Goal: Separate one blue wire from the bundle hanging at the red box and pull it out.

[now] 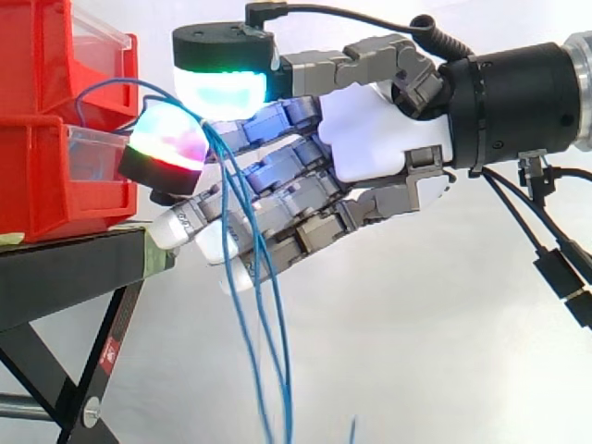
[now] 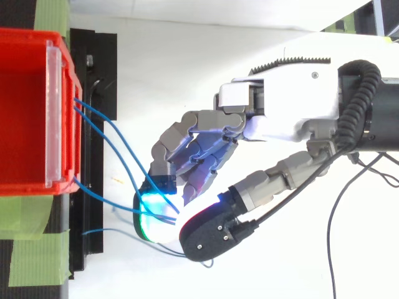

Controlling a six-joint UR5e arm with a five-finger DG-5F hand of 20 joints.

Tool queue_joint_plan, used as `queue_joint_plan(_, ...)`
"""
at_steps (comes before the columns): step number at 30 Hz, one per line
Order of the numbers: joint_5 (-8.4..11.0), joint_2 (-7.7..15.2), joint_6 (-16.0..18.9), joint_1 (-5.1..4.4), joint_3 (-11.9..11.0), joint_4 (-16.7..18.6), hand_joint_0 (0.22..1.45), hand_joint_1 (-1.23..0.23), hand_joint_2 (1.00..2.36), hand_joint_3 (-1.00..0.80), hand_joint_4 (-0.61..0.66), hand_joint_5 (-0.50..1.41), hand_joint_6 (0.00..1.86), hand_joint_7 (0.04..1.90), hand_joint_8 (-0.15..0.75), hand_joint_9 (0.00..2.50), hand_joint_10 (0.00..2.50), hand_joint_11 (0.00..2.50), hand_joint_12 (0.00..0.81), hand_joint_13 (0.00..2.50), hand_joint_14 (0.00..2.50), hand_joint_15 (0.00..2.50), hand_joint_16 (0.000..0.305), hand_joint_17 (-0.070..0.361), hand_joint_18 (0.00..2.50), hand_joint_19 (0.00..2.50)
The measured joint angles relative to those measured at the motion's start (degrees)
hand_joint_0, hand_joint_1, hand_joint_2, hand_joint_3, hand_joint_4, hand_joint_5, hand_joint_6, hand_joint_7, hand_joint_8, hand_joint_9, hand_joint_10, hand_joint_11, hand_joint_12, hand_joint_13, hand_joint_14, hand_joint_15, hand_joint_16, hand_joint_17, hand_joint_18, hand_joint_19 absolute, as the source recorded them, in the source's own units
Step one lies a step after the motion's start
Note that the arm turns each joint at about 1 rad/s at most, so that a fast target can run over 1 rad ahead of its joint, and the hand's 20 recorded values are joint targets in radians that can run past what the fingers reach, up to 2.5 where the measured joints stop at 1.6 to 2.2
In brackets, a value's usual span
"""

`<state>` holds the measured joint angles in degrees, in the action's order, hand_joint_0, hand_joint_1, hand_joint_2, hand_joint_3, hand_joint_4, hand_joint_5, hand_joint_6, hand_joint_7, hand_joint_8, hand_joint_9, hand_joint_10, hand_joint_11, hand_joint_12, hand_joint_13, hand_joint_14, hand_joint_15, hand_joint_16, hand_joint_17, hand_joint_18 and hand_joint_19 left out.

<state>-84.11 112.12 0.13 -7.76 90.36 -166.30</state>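
Several thin blue wires [image 1: 254, 305] come out of the front of the lower red bin [image 1: 46, 176], arch to the right and hang down past the stand. From above, the wires [image 2: 106, 134] run from the red bin [image 2: 62, 112] to my fingertips. My hand [image 1: 379, 129] reaches in from the right with curled fingers. A green-glowing pad [image 1: 222, 88] sits above a magenta-red pad [image 1: 166, 139]. The wires bend sharply in the gap between these pads, pinched there. In the top view my hand [image 2: 280, 118] closes a cyan-green pad [image 2: 149, 212] and a dark red-edged pad [image 2: 209, 233] around the wires.
Two red bins are stacked, the upper one [image 1: 55, 55] with a clear front lip. They rest on a black stand [image 1: 65, 268] with slanted legs. Green tape [image 2: 37, 261] marks the stand's surface. A white curtain backs the scene.
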Motion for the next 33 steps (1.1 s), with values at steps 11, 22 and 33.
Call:
queue_joint_plan(11, 0.15, 0.02, -0.04, 0.02, 0.00, -0.06, 0.62, -0.67, 1.02, -0.14, 0.18, -0.19, 0.87, 0.80, 0.354, 0.55, 0.01, 0.30, 0.532, 1.49, 0.02, 0.69, 0.061, 0.138, 0.69, 0.23)
queue_joint_plan(22, 0.26, 0.01, -0.07, 0.02, -0.01, -0.05, 0.61, -0.67, 1.02, -0.11, 0.15, -0.19, 0.87, 0.79, 0.336, 0.50, 0.01, 0.30, 0.564, 1.12, 0.02, 0.60, 0.063, 0.143, 0.64, 0.27)
queue_joint_plan(33, 0.26, 0.02, -0.27, 0.01, -0.01, 0.01, 0.57, -0.61, 1.18, -0.08, 0.16, -0.17, 0.90, 0.79, 0.376, 0.42, 0.01, 0.25, 0.608, 0.55, 0.00, 0.16, 0.079, 0.178, 0.49, 0.13)
